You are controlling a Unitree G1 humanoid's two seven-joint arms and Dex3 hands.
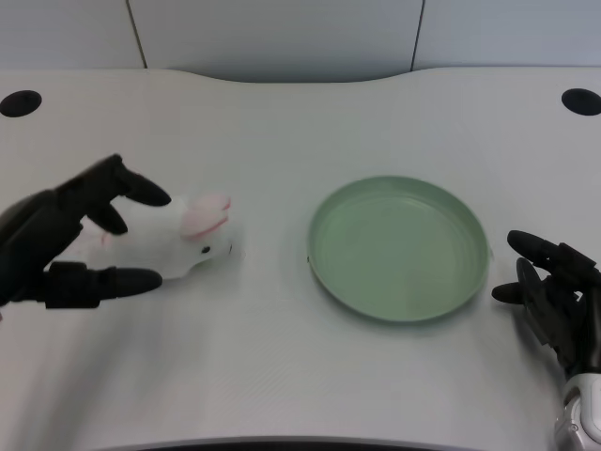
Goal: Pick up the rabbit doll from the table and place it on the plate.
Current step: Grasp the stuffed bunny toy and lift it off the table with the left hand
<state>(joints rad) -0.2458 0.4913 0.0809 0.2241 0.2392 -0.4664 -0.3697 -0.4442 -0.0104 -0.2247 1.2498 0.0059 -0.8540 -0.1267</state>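
Here, a white rabbit doll (183, 240) with pink ears lies on the white tabletop (282, 376), to the left of an empty green plate (399, 249). The robot's black left hand (66, 249) is open over the doll's rear, not yet around it.

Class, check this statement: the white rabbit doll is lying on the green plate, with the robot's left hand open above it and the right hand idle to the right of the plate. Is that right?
Not quite. In the head view the rabbit doll lies on the white table, left of the green plate and apart from it. The left hand is open above the doll, and the right hand sits idle right of the plate.
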